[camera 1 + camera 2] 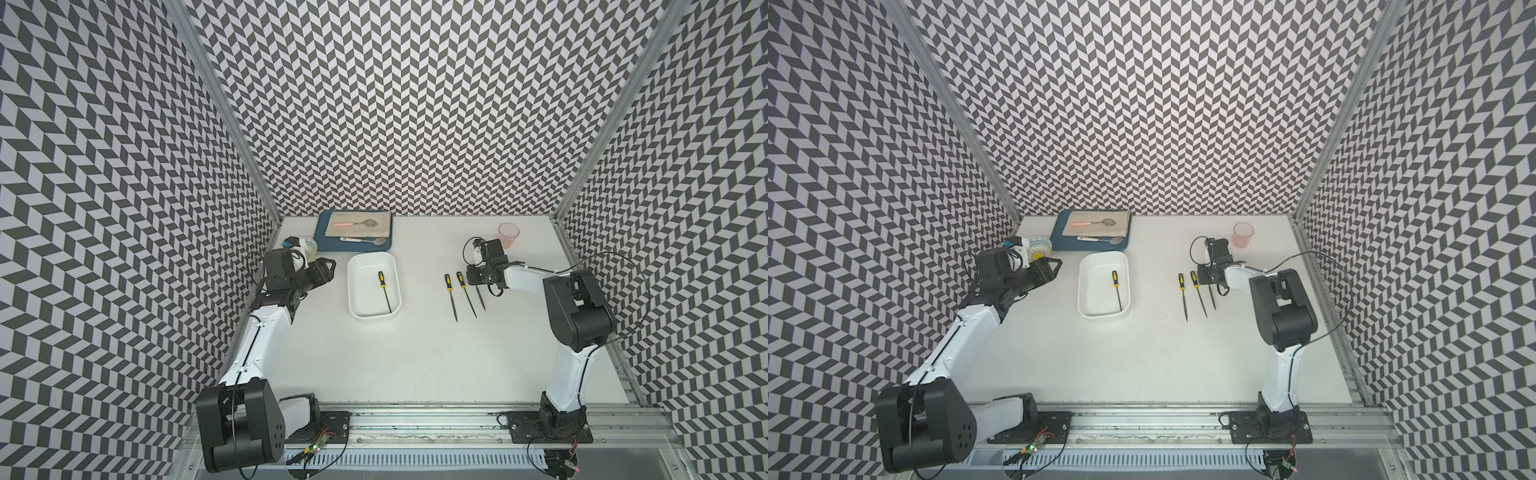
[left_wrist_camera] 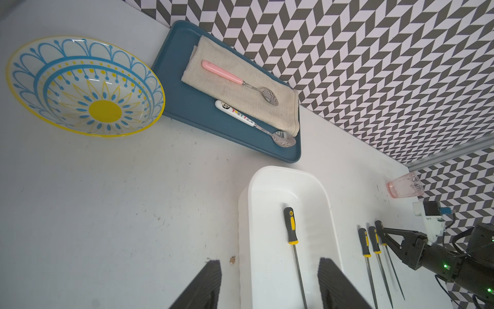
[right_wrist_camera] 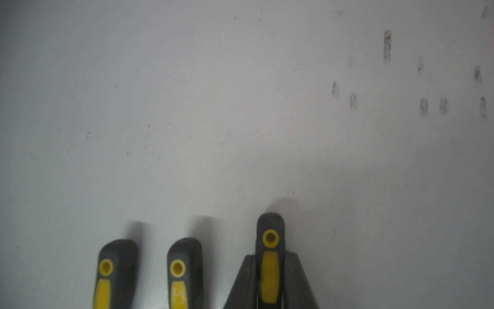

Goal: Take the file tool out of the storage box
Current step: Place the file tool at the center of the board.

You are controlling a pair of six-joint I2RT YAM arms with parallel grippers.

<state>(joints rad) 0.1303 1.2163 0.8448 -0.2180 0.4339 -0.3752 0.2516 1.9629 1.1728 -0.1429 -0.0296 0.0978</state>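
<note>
We see a matt white table (image 1: 415, 357), scuffed with small grey marks. A dark blue rectangular tray (image 1: 326, 245) sits above centre in both top views. Just below it stands the storage box (image 1: 365, 291), smooth white plastic with rounded corners. Left of the box hovers the left gripper (image 2: 269, 263), its ribbed black fingers spread with nothing between them. Right of centre, the right gripper (image 3: 270, 256) clamps the rubbery black-and-yellow handle of the held file (image 3: 270, 238). The boxed file (image 2: 291, 230), slim and dark-shafted, lies flat inside the storage box's right half.
</note>
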